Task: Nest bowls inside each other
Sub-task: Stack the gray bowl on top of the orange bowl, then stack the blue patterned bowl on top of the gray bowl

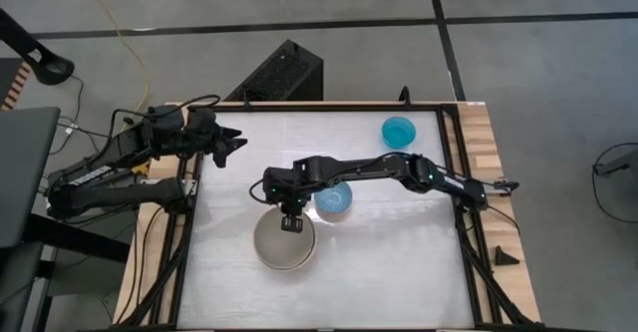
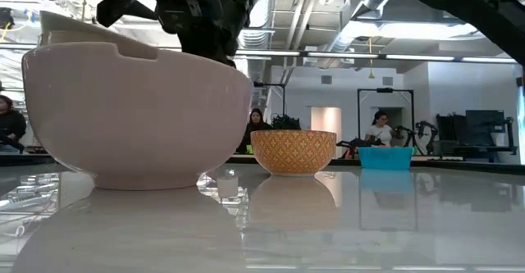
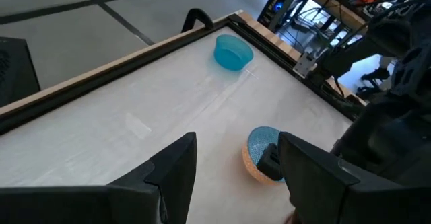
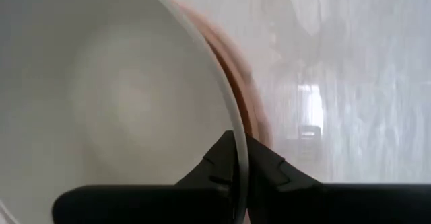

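Right tool (image 4: 240, 158) on cream-white bowl's (image 4: 121, 89) thin rim.

Right fingers (image 4: 240, 162) hide part of the white bowl's (image 4: 121, 96) rim.

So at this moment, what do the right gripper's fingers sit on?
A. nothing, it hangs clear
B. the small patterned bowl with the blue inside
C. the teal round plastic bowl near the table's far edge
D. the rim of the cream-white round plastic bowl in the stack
D: in the right wrist view the right gripper has its fingers either side of the rim of the cream-white round plastic bowl, nested in the stack.
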